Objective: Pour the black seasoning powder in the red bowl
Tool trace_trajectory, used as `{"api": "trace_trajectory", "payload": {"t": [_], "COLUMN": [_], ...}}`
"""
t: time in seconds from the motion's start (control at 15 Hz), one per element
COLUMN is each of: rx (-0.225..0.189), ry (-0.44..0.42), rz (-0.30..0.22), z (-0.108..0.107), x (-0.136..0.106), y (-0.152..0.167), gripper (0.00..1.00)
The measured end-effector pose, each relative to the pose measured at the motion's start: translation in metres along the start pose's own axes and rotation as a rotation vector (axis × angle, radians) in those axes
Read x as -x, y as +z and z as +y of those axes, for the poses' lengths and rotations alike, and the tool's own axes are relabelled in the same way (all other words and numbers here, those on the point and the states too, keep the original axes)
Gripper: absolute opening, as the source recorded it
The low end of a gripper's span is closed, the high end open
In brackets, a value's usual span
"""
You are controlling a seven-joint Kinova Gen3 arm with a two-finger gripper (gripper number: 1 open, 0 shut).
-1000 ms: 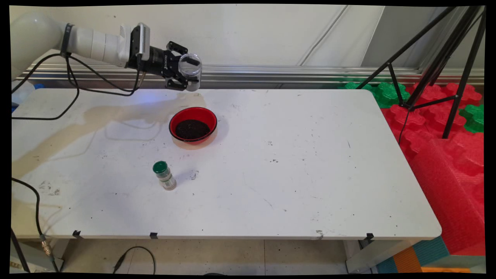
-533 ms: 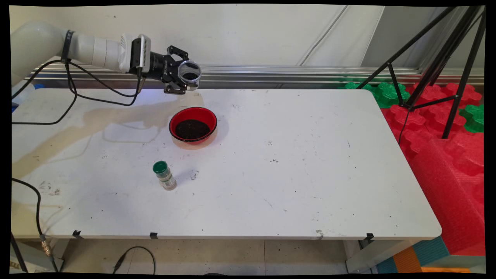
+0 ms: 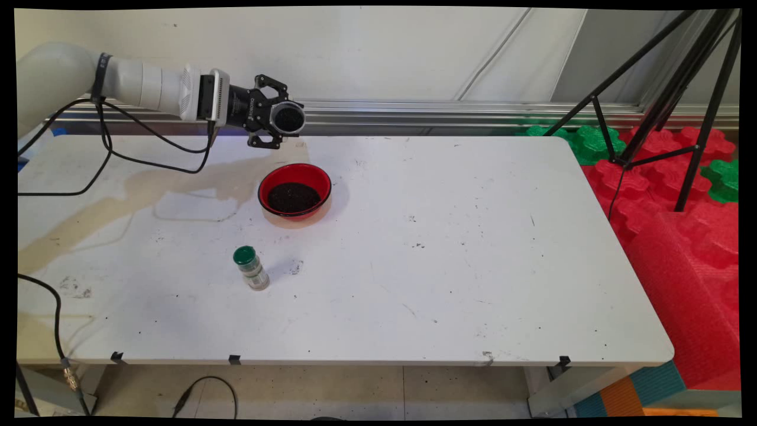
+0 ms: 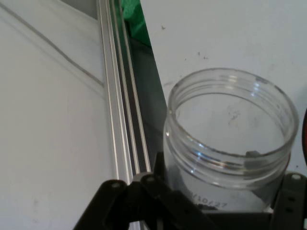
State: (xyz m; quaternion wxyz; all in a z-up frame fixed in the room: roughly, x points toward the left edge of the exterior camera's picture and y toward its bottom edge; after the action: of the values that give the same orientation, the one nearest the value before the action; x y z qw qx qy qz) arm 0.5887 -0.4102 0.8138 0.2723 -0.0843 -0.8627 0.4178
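1. Hand [image 3: 282, 119] is closed on a clear plastic jar [image 3: 288, 118], fingers clamping its body on both sides. It is held in the air over the counter's [image 3: 443, 248] far edge, up near the wall rail [image 3: 473, 109].
2. Jar is tipped sideways in the main view, mouth facing the camera. In the hand view its threaded rim [image 4: 230, 117] is open, no lid on it, and it has dark stuff inside.
3. Red bowl [image 3: 294, 191] sits on the counter just below and in front of the hand, apart from the jar, with dark granular stuff [image 3: 293, 197] inside.
4. Small spice bottle with a green cap [image 3: 251, 267] stands upright nearer the front edge, well apart from the hand.
5. Black tripod [image 3: 668, 94] stands at the right, over red and green foam blocks [image 3: 680, 195].
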Motion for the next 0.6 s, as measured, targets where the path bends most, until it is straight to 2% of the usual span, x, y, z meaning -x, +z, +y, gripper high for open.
{"api": "trace_trajectory", "payload": {"t": [0.6], "rx": [-0.016], "ry": [0.178], "rz": [-0.022], "z": [0.0069], "x": [-0.0023], "y": [-0.0027], "gripper": [0.00]}}
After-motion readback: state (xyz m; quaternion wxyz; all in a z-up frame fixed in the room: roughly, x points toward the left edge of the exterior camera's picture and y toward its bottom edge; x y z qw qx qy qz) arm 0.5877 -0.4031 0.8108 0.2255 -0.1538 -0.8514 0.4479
